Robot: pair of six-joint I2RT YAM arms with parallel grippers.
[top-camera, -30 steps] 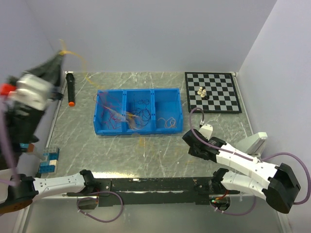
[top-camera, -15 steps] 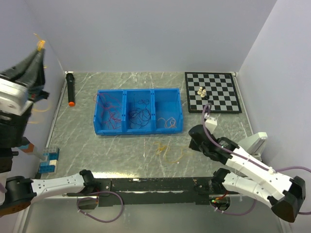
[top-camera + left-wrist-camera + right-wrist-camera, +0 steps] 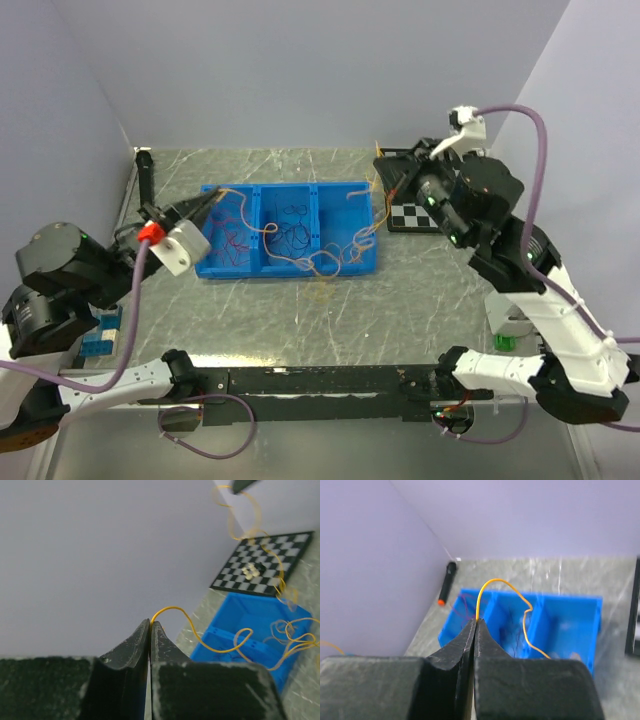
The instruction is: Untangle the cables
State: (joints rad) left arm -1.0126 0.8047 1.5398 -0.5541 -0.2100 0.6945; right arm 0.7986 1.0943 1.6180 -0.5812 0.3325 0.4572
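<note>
Honestly the risk I see here is snagging: two yellow wires are strung across the middle of the frame between both arms, sagging over the blue bin (image 3: 230,270). If they pull wider, I'd guess those springy curls hook the dividers and drag the rest of the cables (image 3: 290,235) out. Either could also just slip, being thin and slick. The left gripper (image 3: 150,625) at left-centre has its jaws pinched together on one, and the right gripper (image 3: 476,625) at upper right is clamped on the other. The bin is hard moulded plastic and the table (image 3: 420,300) looks like marbled stone.
</note>
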